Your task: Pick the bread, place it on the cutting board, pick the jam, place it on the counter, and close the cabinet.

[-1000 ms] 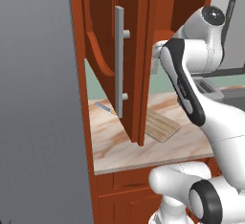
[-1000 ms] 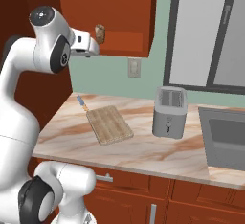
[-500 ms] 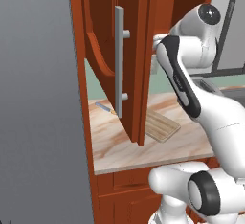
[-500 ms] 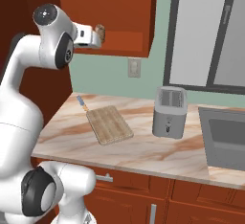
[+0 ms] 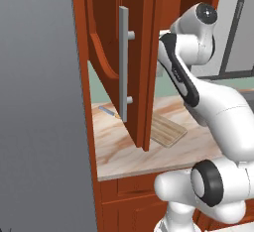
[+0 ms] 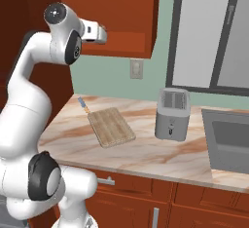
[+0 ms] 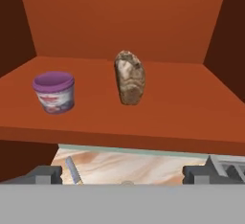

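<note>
Well, left base: cabinet [image 5: 141,52] door swung wide, its edge overhanging the counter [image 5: 129,151].
Right base: cutting board [image 6: 111,126] bare, knife at its back left corner.
Hand: gripper [image 7: 124,174] released, fingers spread; bread [image 7: 129,77] upright mid-shelf, jam [image 7: 54,92] apart near front edge.

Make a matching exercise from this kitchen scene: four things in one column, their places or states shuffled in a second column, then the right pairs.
Things:
1. bread
2. jam
3. cutting board
4. toaster

Places or states:
A. lies flat on the counter, nothing on it
B. stands on the counter beside the sink
C. stands upright near the middle of the cabinet shelf
D. purple-lidded tub on the shelf, apart from the other item

Pairs: 1-C, 2-D, 3-A, 4-B
</note>
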### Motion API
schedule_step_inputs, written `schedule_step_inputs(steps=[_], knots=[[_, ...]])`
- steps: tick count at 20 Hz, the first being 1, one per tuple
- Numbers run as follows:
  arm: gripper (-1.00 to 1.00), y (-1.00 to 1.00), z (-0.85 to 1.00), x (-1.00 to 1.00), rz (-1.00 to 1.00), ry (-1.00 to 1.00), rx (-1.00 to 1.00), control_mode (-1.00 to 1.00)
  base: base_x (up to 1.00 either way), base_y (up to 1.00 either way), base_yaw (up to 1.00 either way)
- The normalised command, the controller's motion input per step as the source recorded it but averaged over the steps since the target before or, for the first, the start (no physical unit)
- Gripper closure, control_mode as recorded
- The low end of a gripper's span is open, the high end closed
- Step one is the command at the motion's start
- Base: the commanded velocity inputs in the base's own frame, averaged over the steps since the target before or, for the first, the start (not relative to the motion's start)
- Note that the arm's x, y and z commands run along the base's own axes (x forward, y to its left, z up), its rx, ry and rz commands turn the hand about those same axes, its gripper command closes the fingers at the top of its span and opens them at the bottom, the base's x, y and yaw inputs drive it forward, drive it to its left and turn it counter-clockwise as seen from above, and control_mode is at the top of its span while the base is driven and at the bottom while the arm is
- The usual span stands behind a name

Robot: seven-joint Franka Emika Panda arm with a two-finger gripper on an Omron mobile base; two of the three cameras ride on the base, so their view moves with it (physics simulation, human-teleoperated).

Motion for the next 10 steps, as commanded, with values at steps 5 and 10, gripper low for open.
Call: schedule_step_inputs(steps=[5,10], knots=[[-1.0,0.0,0.05,0.49,0.0,0.0,0.0,-1.0,0.0,0.0,0.0],[-1.0,0.0,0.03,0.45,0.0,0.0,0.0,-1.0,0.0,0.0,0.0]])
